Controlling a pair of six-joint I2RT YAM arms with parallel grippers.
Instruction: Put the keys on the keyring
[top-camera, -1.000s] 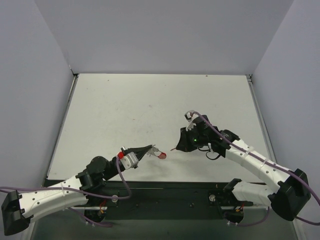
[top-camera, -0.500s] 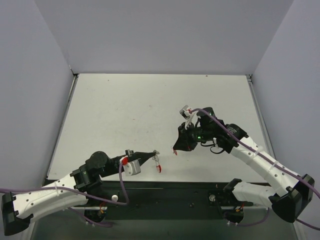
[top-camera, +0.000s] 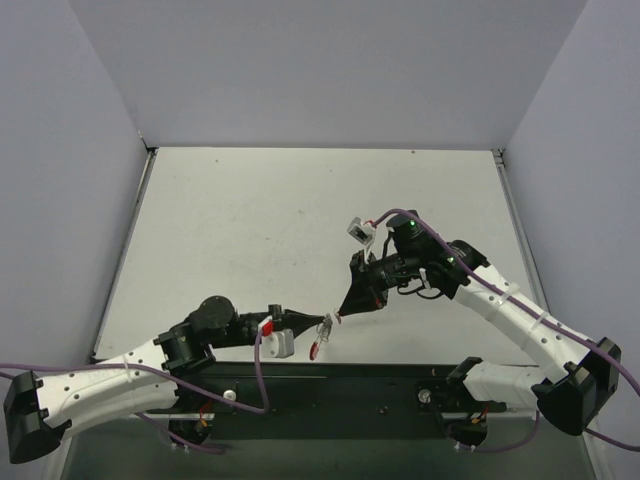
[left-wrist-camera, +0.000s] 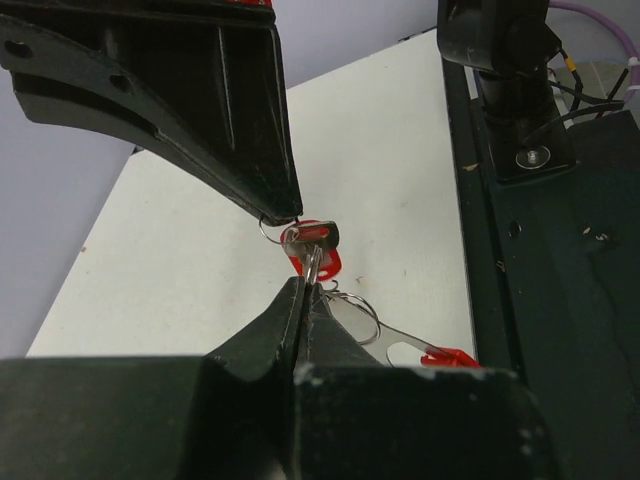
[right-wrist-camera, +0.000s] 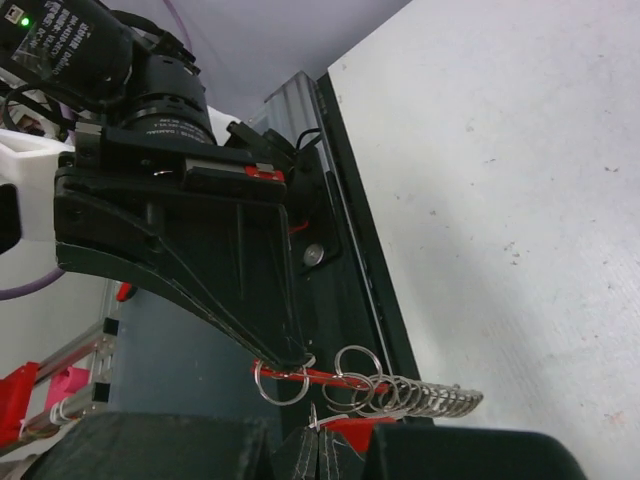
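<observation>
Key (top-camera: 316, 347) by left end effector (top-camera: 326, 321), head toward near edge of table (top-camera: 250, 220)

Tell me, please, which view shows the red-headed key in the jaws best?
The left wrist view: the key is seen close up at the left gripper's shut jaws. The top view gives only a speck where the arms meet; the right wrist view shows wire rings, hardly the key.

No legible txt anywhere; white print on black motor housing (right-wrist-camera: 75, 40), right wrist view, too blurry.
</observation>
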